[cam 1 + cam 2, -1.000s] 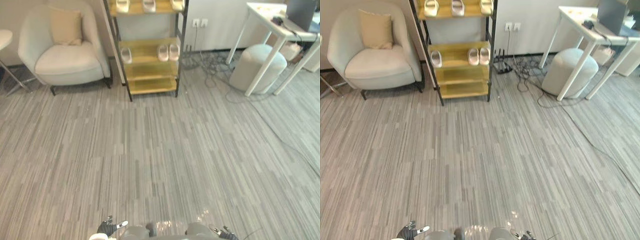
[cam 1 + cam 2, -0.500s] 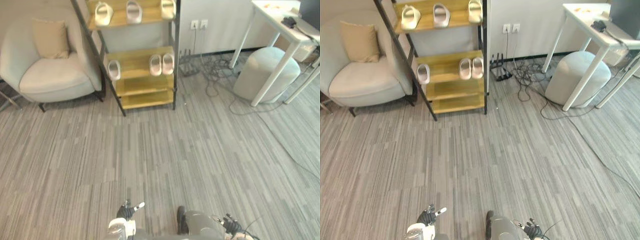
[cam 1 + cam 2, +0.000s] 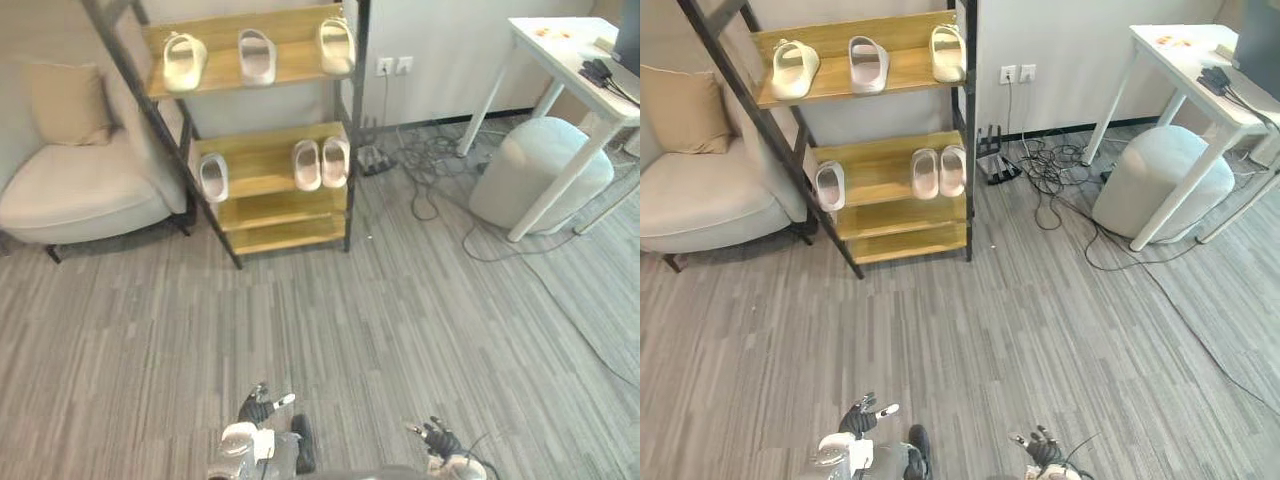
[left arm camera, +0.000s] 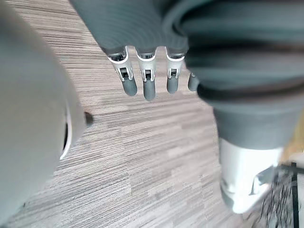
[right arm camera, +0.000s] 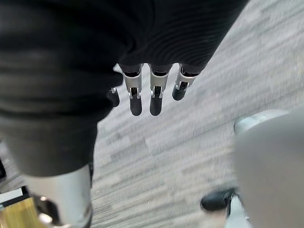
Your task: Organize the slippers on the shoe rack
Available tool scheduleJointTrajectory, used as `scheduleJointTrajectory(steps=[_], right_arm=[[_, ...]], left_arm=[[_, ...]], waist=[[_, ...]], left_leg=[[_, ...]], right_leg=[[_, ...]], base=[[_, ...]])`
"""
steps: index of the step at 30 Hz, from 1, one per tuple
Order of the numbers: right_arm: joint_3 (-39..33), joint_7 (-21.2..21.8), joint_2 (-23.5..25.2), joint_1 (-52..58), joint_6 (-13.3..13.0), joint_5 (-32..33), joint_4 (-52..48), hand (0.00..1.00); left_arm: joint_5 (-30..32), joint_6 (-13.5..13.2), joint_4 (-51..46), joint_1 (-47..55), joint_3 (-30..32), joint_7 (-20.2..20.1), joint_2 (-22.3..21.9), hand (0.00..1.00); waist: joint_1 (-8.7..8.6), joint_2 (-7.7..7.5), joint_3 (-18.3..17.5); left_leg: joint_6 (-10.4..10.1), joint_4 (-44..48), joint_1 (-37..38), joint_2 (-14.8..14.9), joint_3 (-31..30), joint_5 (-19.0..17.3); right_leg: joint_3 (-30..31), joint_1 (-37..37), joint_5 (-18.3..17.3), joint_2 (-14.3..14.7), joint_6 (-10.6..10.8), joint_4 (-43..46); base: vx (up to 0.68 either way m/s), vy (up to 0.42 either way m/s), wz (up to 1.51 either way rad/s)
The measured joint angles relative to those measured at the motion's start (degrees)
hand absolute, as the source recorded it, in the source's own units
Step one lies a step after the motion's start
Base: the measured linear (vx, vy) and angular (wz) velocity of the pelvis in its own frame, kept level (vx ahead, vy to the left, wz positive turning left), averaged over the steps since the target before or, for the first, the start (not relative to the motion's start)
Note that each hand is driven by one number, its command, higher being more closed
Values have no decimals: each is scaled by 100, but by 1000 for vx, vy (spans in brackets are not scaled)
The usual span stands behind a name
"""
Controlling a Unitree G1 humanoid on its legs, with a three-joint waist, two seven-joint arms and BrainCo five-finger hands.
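Note:
A black-framed shoe rack with wooden shelves stands against the far wall. Its top shelf carries three pale slippers, set apart from each other. On the middle shelf a pair of white slippers lies at the right and a single slipper at the left. The two lower shelves are bare wood. My left hand and right hand hang low at the near edge of the floor, far from the rack, both open with straight fingers and nothing in them.
A beige armchair with a cushion stands left of the rack. At the right are a white table, a round grey pouf and loose cables on the striped grey floor.
The camera has moved closer to the rack and tilted up, so the rack fills more of the view and its top shelf shows fully. Both hands stay low and open.

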Motion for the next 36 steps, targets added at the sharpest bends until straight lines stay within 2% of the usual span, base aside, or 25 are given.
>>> scheduleJointTrajectory(steps=[2, 3, 4, 7, 8, 9, 10, 11, 12, 14, 16, 18, 20, 23, 24, 25, 26, 27, 28, 29, 30, 31, 33, 34, 36], right_arm=[[1, 46, -10, -11, -2, -3, -19, 0], [12, 52, -12, -41, -7, -16, -24, 0], [12, 53, -9, -57, -7, -18, -24, 0], [-10, 61, -34, -127, -74, -18, -59, 0], [-9, 66, -53, -138, -76, -9, -64, 0], [1, 73, -57, -139, -68, -10, -50, 0], [-10, 82, -50, -115, -71, 18, -31, 0], [-18, 81, -78, -129, -65, 30, -17, 0], [1, 80, -144, -126, -56, -9, -7, 0], [-23, 77, -169, -122, -63, 12, -69, 0], [44, 53, -184, -19, -41, 20, -280, 0], [114, 37, -174, 34, -35, 26, -286, 0], [108, 32, -133, 93, -34, 56, -285, 0], [2, 30, -66, 110, -22, 144, -264, 0], [-7, 30, -55, 49, -7, 144, -247, 0], [-11, 30, -55, 39, 1, 144, -227, 0], [-56, 31, -68, 29, 1, 154, -95, 0], [-88, 32, -108, 21, 1, 149, -26, 0], [-97, 25, -112, -19, 6, 142, 52, 0], [-85, 38, -40, -45, 5, 134, 118, 0], [-98, 46, 84, -68, 5, 135, 160, 0], [-101, 43, 104, -67, 3, 130, 160, 0], [-109, 48, 104, -79, 1, 124, 121, 0], [-107, 52, 103, -77, -2, 117, 118, 0], [-105, 64, 107, -82, -2, 115, 114, 0]], left_arm=[[1, 13, 94, 1, -121, 1, 37, 0], [-1, 50, 122, 7, -118, 3, 45, 0], [-1, 57, 131, 9, -117, 3, 53, 0], [-11, 78, 177, -12, -116, -1, 55, 0], [-11, 78, 178, 3, -119, -4, 51, 0], [-11, 60, 171, 74, -124, -11, 89, 0], [-9, 60, 181, 73, -109, -14, 119, 0], [-9, 66, 204, 63, -71, -4, 103, 0], [-9, 52, 207, 112, 105, -13, -39, 0], [-11, 53, 128, 122, 382, -9, -204, 0], [-35, 60, -187, 181, 811, -12, -394, 0], [-52, 52, -393, 271, 809, -15, -421, 0], [-52, 38, -452, 272, 805, -7, -479, 0], [-49, 0, -438, 220, 683, -39, -538, 0], [-50, -8, -382, 156, 636, -96, -526, 0], [-50, -10, -375, 148, 574, -96, -512, 0], [-50, -26, -355, 124, 338, -101, -473, 0], [-50, -35, -294, 127, 216, -100, -481, 0], [-50, -44, -276, 98, 127, -102, -455, 0], [-49, -28, -219, 6, 54, -101, -379, 0], [-49, -29, -117, -23, 1, -105, -240, 0], [-47, -29, -106, -35, -6, -108, -225, 0], [-48, -24, -2, -46, -198, -112, -131, 0], [-48, -23, 27, -39, -237, -112, -94, 0], [-48, -12, 141, -42, -339, -110, 42, 0]], waist=[[-9, 69, 50], [-13, 80, 58], [-16, 83, 62], [-85, 174, 119], [-103, 205, 118], [-115, 154, 94], [-120, 80, 101], [-121, 92, 106], [-98, 288, -16], [-125, 406, 40], [-105, 548, 83], [-72, 521, 110], [-36, 473, 102], [-33, 389, 105], [-29, 343, 134], [-29, 327, 143], [-28, 309, 153], [-9, 402, 130], [39, 395, 126], [22, 239, 94], [7, 21, 90], [12, -4, 89], [7, 7, 89], [-6, 56, 108], [-44, 15, 79]], left_leg=[[28, -304, 615, -35, -109, -106], [31, -559, 948, -15, -175, -108], [31, -640, 1046, 0, -201, -108], [-13, -1010, 1466, 269, -443, -134], [-69, -1018, 1486, 332, -467, -168], [-260, -1022, 1509, 346, -483, -286], [-506, -997, 1636, 330, -541, -505], [-548, -971, 1711, 361, -579, -555], [-561, -767, 1717, 517, -636, -566], [-685, 344, 1320, 670, -725, -643], [-899, 2895, 295, 1183, -718, -355], [-861, 3839, -18, 1575, -388, -370], [-763, 3830, -179, 1745, -61, -480], [-803, 2342, -456, 1527, 96, -621], [-819, 1220, -445, 1230, 39, -573], [-819, 924, -438, 1135, -13, -506], [-813, -282, -374, 799, -300, 56], [-855, -728, -353, 745, -426, 572], [-565, -686, -349, 695, -436, 831], [-542, -618, -319, 524, -382, 680], [-392, -576, -252, 329, -263, 407], [-366, -599, -194, 292, -229, 362], [-268, -705, 219, 175, -93, 125], [-251, -707, 304, 163, -87, 60], [-176, -760, 665, 137, -129, -71]], right_leg=[[-333, -256, -126, -115, -241, 590], [-604, -415, -236, -153, -432, 519], [-687, -497, -271, -150, -486, 425], [-935, -980, -244, 84, -610, -1331], [-901, -1002, -116, 163, -601, -1749], [-688, -981, 482, 263, -570, -2872], [-494, -997, 1290, 253, -683, -3140], [-466, -995, 1290, 280, -751, -2993], [-564, -944, 1100, 352, -831, -2906], [-714, -695, 889, 350, -905, -2921], [-932, -200, 552, 480, -1058, -2959], [-990, 262, 307, 527, -1138, -3002], [-977, 640, 238, 493, -1097, -3214], [-923, 919, 258, 309, -980, -3550], [-898, 1055, 290, 186, -896, -3710], [-900, 1096, 294, 147, -884, -3759], [-896, 1226, 309, 33, -726, -3937], [-870, 1238, 292, 68, -604, -4025], [-779, 1277, 203, 52, -465, -4048], [-707, 1344, 213, -121, -402, -4038], [-588, 1282, 195, -358, -368, -3796], [-539, 1218, 198, -403, -364, -3623], [-240, 571, 370, -559, -339, -1978], [-192, 423, 340, -561, -316, -1619], [-361, 116, 6, -537, -294, -824]], base=[[507, 72, 20], [389, 30, 17], [445, 8, 25], [404, -82, 42], [430, -173, 37], [425, -227, 41], [351, -199, 39], [376, -250, 23], [412, -254, 22], [434, -266, 33], [329, -196, 33], [259, -105, 8], [251, -40, -9], [308, 77, -8], [263, 118, -1], [336, 183, 2], [243, 184, -4], [355, 290, -20], [293, 245, -22], [357, 303, -23], [301, 244, -13], [351, 313, -24], [300, 277, -28], [314, 243, -8], [356, 156, 18]])
